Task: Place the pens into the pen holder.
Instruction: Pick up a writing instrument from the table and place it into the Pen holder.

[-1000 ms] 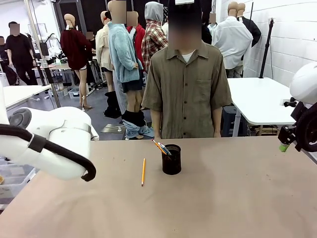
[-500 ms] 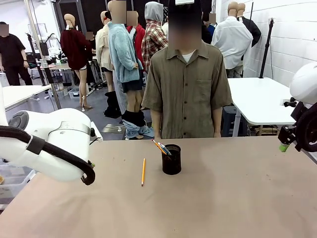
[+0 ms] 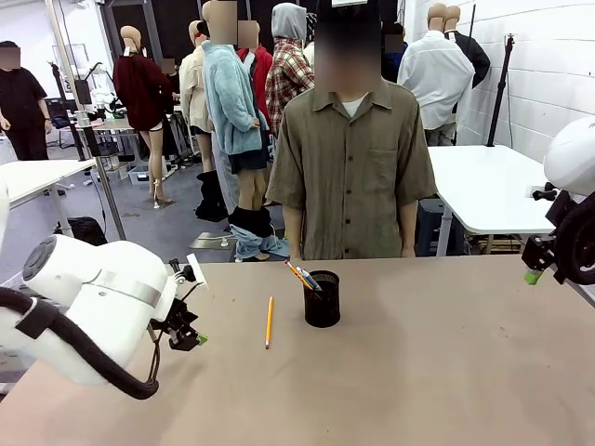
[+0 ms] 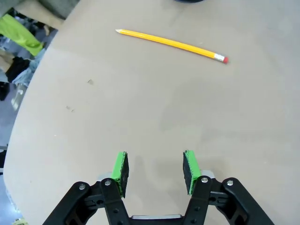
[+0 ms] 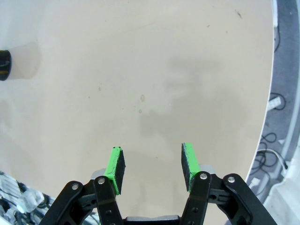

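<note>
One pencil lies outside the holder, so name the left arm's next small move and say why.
Probably ease the left gripper forward over the yellow pencil: its jaws stand open and empty above the table, and the pencil lies flat ahead, left of the pen holder.

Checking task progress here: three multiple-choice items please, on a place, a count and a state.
1. The yellow wooden pencil with a red eraser is: A) flat on the brown tabletop beside the black wire-mesh cylindrical pen holder B) inside the holder C) in a hand
2. Writing sticks lying outside the holder: A) three B) one C) none
3. The left end effector is: A) shut on the pencil B) shut, empty C) open, empty
A, it lies beside the holder; B, just the pencil; C, green pads apart, nothing between.
</note>
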You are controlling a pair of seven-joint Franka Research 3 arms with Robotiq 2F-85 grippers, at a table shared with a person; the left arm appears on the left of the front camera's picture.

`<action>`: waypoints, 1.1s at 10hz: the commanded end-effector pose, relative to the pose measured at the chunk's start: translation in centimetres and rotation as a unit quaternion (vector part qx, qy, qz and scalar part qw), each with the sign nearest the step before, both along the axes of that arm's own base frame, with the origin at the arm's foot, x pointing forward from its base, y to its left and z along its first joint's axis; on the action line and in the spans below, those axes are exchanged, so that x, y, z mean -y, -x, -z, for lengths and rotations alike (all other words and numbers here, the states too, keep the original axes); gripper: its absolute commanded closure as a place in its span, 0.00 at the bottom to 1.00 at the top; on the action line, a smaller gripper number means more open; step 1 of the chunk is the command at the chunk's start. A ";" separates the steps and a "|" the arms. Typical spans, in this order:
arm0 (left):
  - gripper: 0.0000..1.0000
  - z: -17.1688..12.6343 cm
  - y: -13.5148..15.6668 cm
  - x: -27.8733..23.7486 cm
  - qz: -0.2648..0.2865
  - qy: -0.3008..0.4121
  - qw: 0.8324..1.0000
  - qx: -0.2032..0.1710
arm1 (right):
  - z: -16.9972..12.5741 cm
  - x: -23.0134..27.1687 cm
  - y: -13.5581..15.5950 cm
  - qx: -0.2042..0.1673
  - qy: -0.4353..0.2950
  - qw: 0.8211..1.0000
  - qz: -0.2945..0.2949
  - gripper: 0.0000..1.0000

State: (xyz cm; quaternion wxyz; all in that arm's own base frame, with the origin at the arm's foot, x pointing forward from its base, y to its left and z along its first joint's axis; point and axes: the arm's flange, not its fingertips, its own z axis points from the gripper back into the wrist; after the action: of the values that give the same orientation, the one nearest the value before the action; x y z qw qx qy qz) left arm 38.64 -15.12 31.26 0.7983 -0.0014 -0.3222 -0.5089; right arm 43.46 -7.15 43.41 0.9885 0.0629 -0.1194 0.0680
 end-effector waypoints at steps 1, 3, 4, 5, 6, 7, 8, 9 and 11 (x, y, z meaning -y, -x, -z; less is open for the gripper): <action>0.38 -11.0 -2.8 -0.2 -0.012 -0.024 1.000 0.006 | 0.2 -0.2 0.0 -0.001 0.018 1.000 0.010 0.38; 0.38 -12.2 -3.2 0.5 -0.043 -0.027 0.998 0.026 | 0.2 -0.2 0.0 -0.001 0.018 1.000 0.010 0.38; 0.38 -12.5 -3.2 0.7 -0.039 -0.044 0.998 0.021 | 0.2 -0.2 0.0 -0.001 0.018 1.000 0.010 0.38; 0.38 -12.7 -2.8 0.8 -0.026 -0.068 0.997 0.019 | 0.2 -0.2 0.0 -0.001 0.018 1.000 0.010 0.38; 0.38 -13.0 -2.6 0.7 -0.009 -0.084 0.996 0.016 | 0.2 -0.2 0.0 -0.001 0.018 1.000 0.010 0.38; 0.38 -13.4 -2.3 0.4 0.005 -0.084 0.996 0.011 | 0.2 -0.2 0.0 -0.001 0.018 1.000 0.010 0.38; 0.38 -14.1 -1.6 0.0 0.026 -0.087 0.996 0.004 | 0.2 -0.2 0.0 -0.001 0.018 1.000 0.010 0.38; 0.38 -14.6 -1.1 -0.3 0.038 -0.103 0.994 0.017 | 0.2 -0.2 0.0 -0.001 0.018 1.000 0.010 0.38; 0.38 -15.2 -0.2 -0.4 0.058 -0.114 0.992 0.004 | 0.2 -0.2 0.0 -0.001 0.018 1.000 0.010 0.38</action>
State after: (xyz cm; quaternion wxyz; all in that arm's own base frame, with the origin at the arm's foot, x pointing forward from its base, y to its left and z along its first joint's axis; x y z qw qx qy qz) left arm 42.92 -12.34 35.29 0.7514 0.0747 -0.2960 -0.5850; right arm 43.46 -7.15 43.41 0.9885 0.0630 -0.1194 0.0679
